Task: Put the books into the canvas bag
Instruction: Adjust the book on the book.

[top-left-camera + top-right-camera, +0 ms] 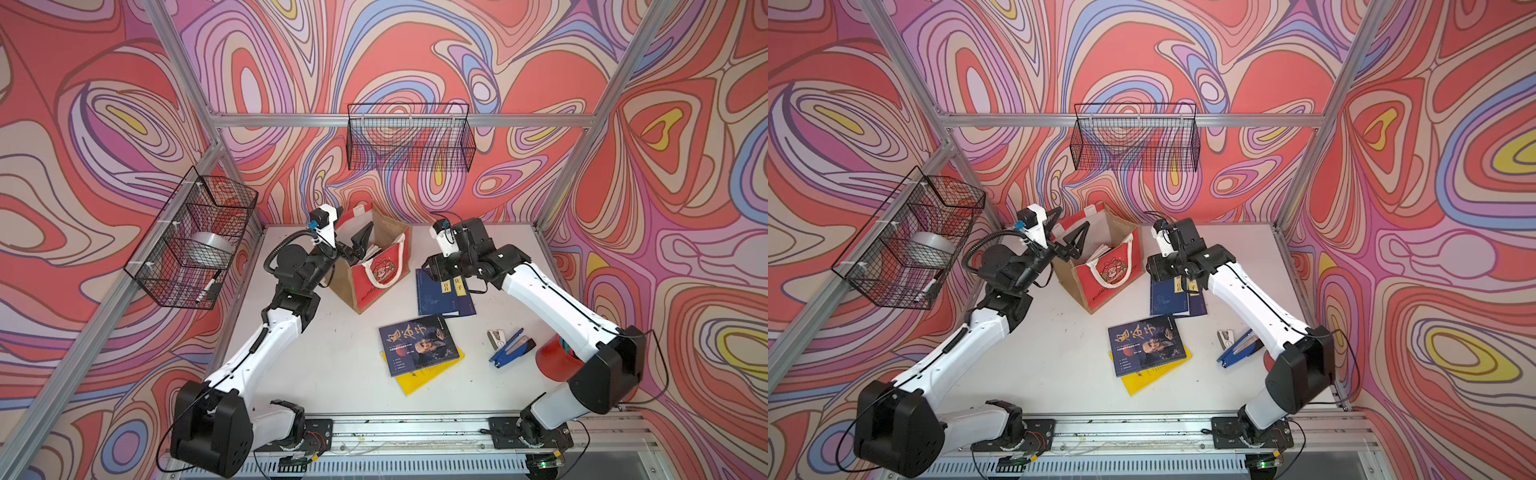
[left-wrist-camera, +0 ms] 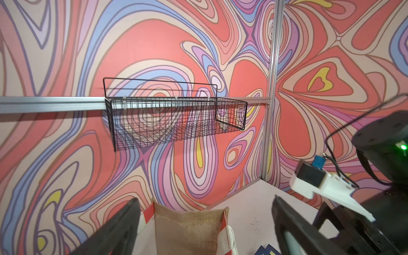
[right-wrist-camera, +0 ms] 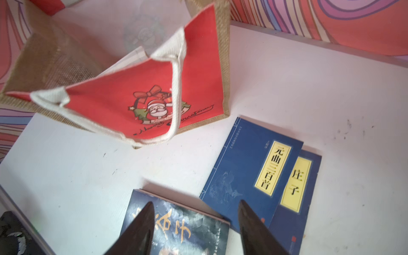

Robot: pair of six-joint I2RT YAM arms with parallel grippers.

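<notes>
The canvas bag (image 1: pixel 376 286) (image 1: pixel 1105 286) (image 2: pixel 189 229) (image 3: pixel 132 99) stands open at the back of the table. White page edges of a book (image 1: pixel 371 250) (image 1: pixel 1100 254) show inside it. My left gripper (image 1: pixel 353 239) (image 1: pixel 1068 232) (image 2: pixel 205 201) hangs wide open over the bag's mouth, holding nothing. Two navy books (image 1: pixel 436 299) (image 1: pixel 1169 301) (image 3: pixel 242 167) lie overlapped right of the bag. A portrait-cover book (image 1: pixel 417 345) (image 1: pixel 1146 345) (image 3: pixel 187 227) rests on a yellow one (image 1: pixel 419 378) (image 1: pixel 1142 380) nearer the front. My right gripper (image 1: pixel 434 270) (image 1: pixel 1158 268) (image 3: pixel 195 202) hovers open above the navy pair's far end.
A blue stapler (image 1: pixel 509 347) (image 1: pixel 1237 349), a small white staple remover (image 1: pixel 495 337) and a red round container (image 1: pixel 555 359) lie front right, by the right arm. Black wire baskets hang on the back wall (image 1: pixel 409 139) (image 2: pixel 176 119) and the left wall (image 1: pixel 195 241).
</notes>
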